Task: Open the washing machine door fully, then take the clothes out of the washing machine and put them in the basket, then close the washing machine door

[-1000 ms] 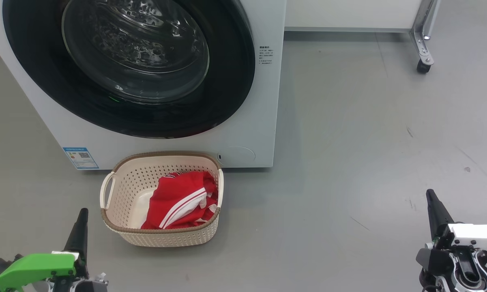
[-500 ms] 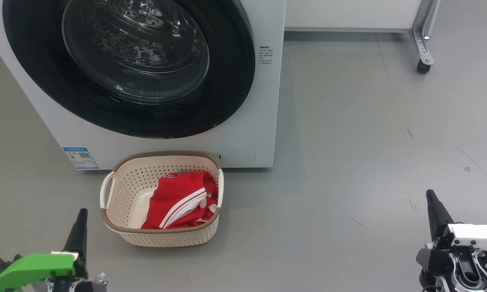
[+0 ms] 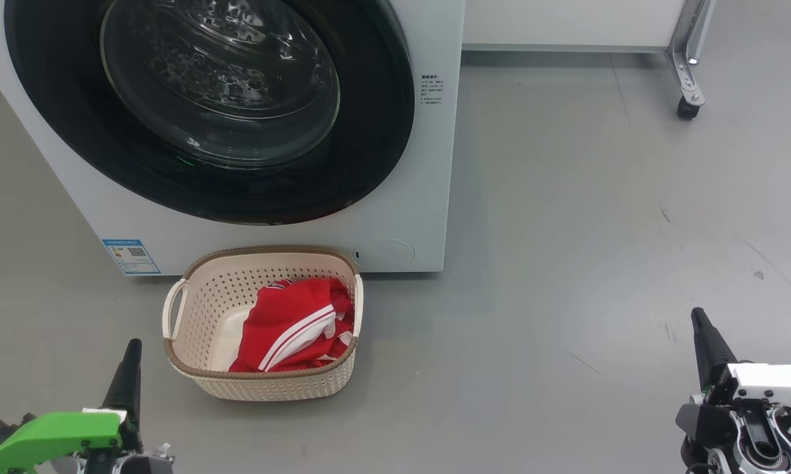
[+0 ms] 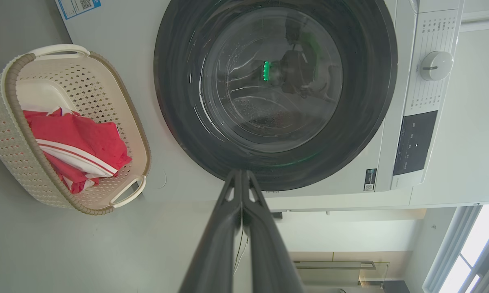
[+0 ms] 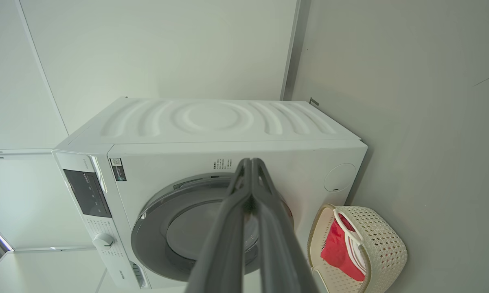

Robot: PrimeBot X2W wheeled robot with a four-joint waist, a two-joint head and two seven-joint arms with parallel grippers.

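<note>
Two grippers are hanging low in my head view, left gripper (image 3: 130,362) and right gripper (image 3: 703,332); red white-striped clothes (image 3: 290,322) are lying in the cream perforated basket (image 3: 270,388) just before the white washing machine (image 3: 402,224), its round black-rimmed glass door (image 3: 369,131) sitting shut. Left wrist view: fingers (image 4: 224,228) pressing together, empty. Right wrist view: likewise.

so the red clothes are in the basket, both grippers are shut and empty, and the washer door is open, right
Not quite: the washing machine door is shut against the washing machine, as the left wrist view shows. The rest holds: the clothes lie in the basket, and the left gripper and right gripper are shut and empty.
</note>
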